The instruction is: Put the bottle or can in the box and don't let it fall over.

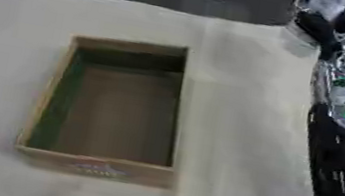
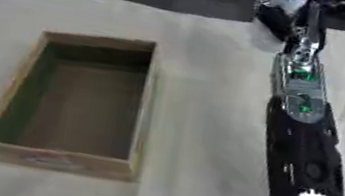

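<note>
An open cardboard box (image 1: 112, 109) sat on the cloth-covered table (image 1: 241, 132), left of centre, its long side running from near to far. It held nothing that could be seen.

The right arm (image 1: 341, 145) stretched from the near right corner away to the far right edge of the table. There the right hand (image 1: 313, 24) was wrapped about a pale, clear-looking bottle (image 1: 326, 5), gripping it, though its fingers were hard to make out. The bottle stood at the far right, in the hand, well apart from the box. The left hand did not show in either view.
</note>
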`<action>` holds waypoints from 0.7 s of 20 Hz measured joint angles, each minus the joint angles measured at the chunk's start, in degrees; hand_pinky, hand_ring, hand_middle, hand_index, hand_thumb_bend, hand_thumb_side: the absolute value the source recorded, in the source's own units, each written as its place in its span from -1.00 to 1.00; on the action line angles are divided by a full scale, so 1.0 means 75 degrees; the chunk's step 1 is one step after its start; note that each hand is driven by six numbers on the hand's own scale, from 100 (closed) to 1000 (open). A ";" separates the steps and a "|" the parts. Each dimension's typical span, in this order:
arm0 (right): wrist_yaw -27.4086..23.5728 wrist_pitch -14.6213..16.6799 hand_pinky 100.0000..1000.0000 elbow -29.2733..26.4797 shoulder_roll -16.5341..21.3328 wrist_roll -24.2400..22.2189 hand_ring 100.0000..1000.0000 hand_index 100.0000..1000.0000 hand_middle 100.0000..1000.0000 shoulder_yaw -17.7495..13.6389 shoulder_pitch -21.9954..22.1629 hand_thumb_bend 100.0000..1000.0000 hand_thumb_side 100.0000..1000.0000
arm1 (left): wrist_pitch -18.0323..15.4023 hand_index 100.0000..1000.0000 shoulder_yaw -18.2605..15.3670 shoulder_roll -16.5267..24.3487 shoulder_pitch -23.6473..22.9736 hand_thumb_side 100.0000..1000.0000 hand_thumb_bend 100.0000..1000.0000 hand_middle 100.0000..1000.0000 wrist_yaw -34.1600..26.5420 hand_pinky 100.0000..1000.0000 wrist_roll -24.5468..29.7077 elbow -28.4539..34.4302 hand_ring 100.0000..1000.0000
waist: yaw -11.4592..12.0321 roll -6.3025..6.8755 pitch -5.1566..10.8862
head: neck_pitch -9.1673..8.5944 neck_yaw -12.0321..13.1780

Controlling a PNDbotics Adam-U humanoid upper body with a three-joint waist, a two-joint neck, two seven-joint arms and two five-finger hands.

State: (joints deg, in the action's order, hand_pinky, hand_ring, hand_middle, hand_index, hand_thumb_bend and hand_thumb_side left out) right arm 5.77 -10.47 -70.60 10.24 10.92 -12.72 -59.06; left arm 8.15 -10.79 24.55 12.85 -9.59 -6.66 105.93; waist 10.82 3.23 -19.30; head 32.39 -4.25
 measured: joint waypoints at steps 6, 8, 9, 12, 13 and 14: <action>-0.0057 -0.0020 0.79 -0.0168 -0.0606 -0.0472 -0.63 -0.90 -1.00 0.0435 0.0076 -1.00 -1.00 | 0.0019 0.64 -0.0001 0.0069 -0.0103 -1.00 -1.00 0.65 -0.0057 1.00 -0.0020 -0.0025 1.00 | -0.0083 -0.0028 0.0252 | 0.0274 0.0039; -0.0056 0.0016 0.82 -0.0257 -0.0864 -0.0686 -0.62 -0.90 -1.00 0.0644 0.0159 -1.00 -1.00 | 0.0027 0.64 -0.0002 0.0111 -0.0134 -1.00 -1.00 0.65 -0.0067 1.00 -0.0032 -0.0044 1.00 | -0.0093 -0.0048 0.0383 | 0.0341 0.0041; -0.0054 0.0044 0.82 -0.0302 -0.1003 -0.0806 -0.62 -0.90 -1.00 0.0762 0.0198 -1.00 -1.00 | 0.0028 0.64 -0.0003 0.0132 -0.0156 -1.00 -1.00 0.65 -0.0073 1.00 -0.0034 -0.0047 1.00 | -0.0111 -0.0067 0.0435 | 0.0376 0.0041; -0.0010 0.0114 0.82 -0.0420 -0.1427 -0.1180 -0.61 -0.90 -1.00 0.1122 0.0366 -1.00 -1.00 | 0.0032 0.64 -0.0003 0.0160 -0.0173 -1.00 -1.00 0.65 -0.0096 1.00 -0.0038 -0.0055 1.00 | -0.0126 -0.0106 0.0514 | 0.0447 0.0042; 0.0011 0.0141 0.82 -0.0442 -0.1564 -0.1309 -0.61 -0.90 -1.00 0.1247 0.0438 -1.00 -1.00 | 0.0036 0.64 -0.0003 0.0160 -0.0175 -1.00 -1.00 0.65 -0.0101 1.00 -0.0042 -0.0064 1.00 | -0.0126 -0.0112 0.0538 | 0.0458 0.0044; 0.0034 0.0169 0.83 -0.0463 -0.1699 -0.1438 -0.61 -0.90 -1.00 0.1373 0.0514 -1.00 -1.00 | 0.0041 0.64 -0.0003 0.0162 -0.0180 -1.00 -1.00 0.65 -0.0112 1.00 -0.0047 -0.0076 1.00 | -0.0126 -0.0119 0.0559 | 0.0483 0.0049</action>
State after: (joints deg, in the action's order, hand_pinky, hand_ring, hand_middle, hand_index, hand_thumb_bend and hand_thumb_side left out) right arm 6.03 -9.20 -74.07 -2.51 0.13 -2.42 -55.20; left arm 8.45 -10.81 25.76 11.50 -10.42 -7.01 105.36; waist 9.87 2.34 -15.11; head 36.02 -3.88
